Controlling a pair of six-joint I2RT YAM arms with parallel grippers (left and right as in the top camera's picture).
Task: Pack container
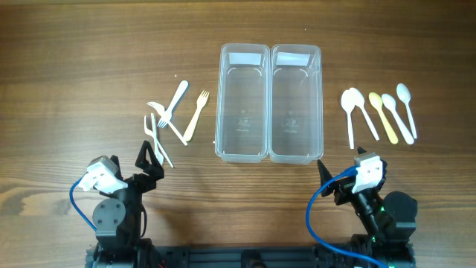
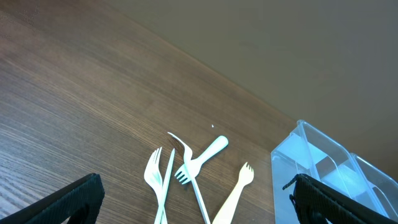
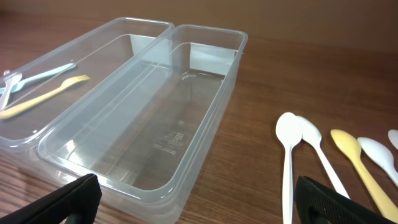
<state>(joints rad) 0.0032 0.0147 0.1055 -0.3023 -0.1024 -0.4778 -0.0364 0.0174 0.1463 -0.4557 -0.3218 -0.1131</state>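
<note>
We see nothing packed; clear containers [image 1: 220,104] sit empty ahead; forks [image 1: 175,115] just beyond left gripper [image 1: 149,158], fingers spread; spoons [image 1: 379,112] beside right gripper [image 3: 198,183], also spread, empty; all left.

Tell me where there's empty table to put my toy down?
Bare table lies left of the forks, in front of the two containers, and along the far edge. It's crowded at the crossed forks and the row of spoons.
</note>
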